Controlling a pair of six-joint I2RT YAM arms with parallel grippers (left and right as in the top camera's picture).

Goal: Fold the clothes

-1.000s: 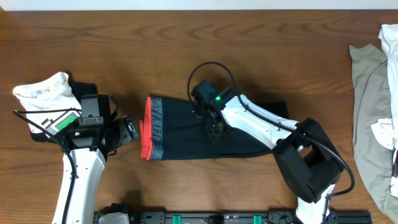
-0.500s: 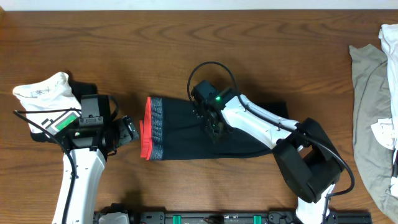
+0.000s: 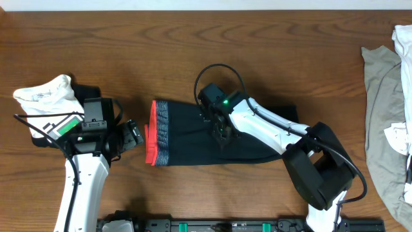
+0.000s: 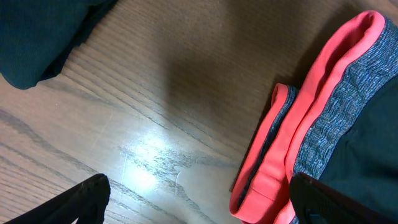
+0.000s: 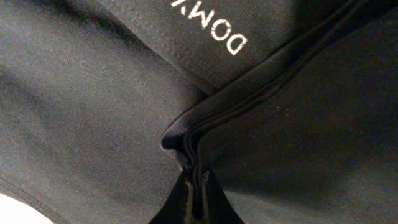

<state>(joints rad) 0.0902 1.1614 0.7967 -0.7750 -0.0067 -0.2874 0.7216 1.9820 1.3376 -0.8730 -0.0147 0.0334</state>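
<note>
R fingers [image 5: 196, 194] pinched shut on a seam ridge of the black pants [image 3: 183, 138], mid-worktop [image 3: 290, 51], near the logo [image 5: 208, 28]. L fingers [image 3: 133, 134] wide open, holding nothing, just beside the red waistband [image 4: 311, 124]. Pants look folded lengthwise only, so cross-folds are left, I reckon. White top [image 3: 48, 90] far left looks folded and grey-beige pile [image 3: 383, 96] far right unfolded, so prob partway through.

White arm links [image 3: 270, 125], black joints [image 3: 318, 169], looping black cable [image 3: 219, 66], green light [image 3: 226, 101].
</note>
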